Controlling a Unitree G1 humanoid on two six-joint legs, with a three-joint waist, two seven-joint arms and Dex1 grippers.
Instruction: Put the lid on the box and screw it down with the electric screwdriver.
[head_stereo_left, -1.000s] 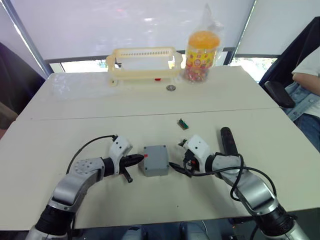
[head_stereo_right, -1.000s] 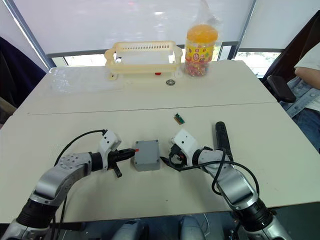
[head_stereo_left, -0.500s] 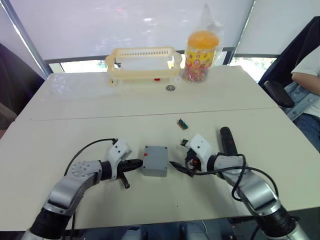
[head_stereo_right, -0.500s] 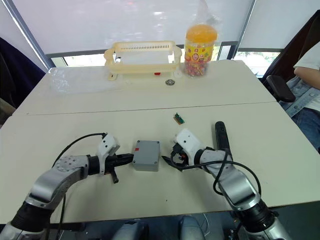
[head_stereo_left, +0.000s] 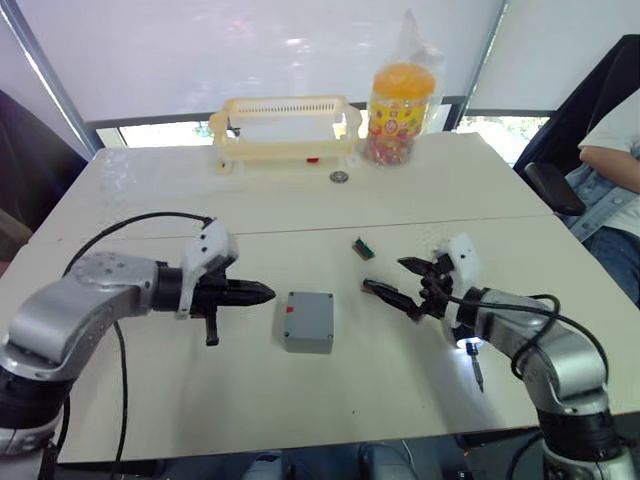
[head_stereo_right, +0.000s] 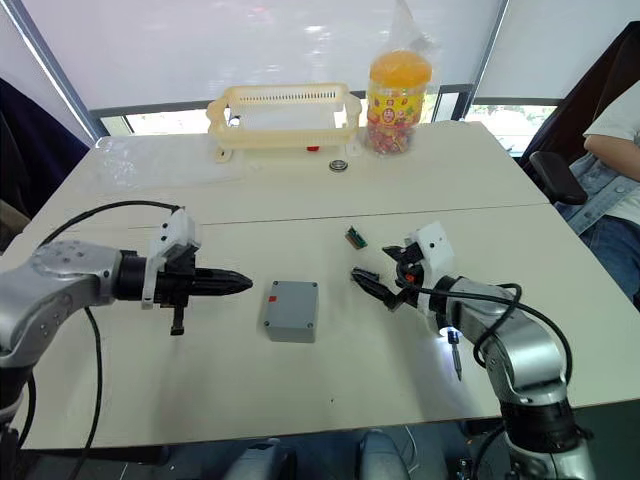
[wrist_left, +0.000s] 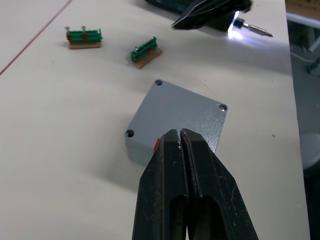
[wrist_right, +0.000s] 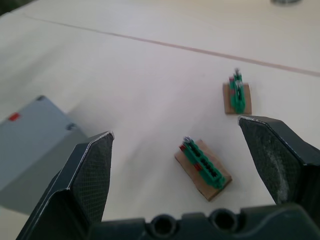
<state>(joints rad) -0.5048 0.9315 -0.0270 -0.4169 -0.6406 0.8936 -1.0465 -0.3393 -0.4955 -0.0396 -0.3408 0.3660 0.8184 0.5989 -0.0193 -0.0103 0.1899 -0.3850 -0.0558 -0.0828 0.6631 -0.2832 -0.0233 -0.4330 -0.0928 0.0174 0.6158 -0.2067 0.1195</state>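
Box (head_stereo_left: 308, 320) sits mid-table, lid (wrist_left: 182, 108) already seated on top, red mark facing left gripper (head_stereo_left: 262, 293), whose fingers are pressed together just beside it. Right gripper (head_stereo_left: 402, 280), fingers spread empty, hangs beyond box; electric screwdriver (head_stereo_left: 468, 350), lit, likely awaiting pickup

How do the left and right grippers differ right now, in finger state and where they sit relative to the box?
The left gripper has its fingers pressed shut; the right gripper is spread wide open. The left gripper sits on the box's left, tips aimed at its red-marked side; the right gripper sits on the box's right, over two small green parts. Both are empty, clear of the box and point inward toward it.
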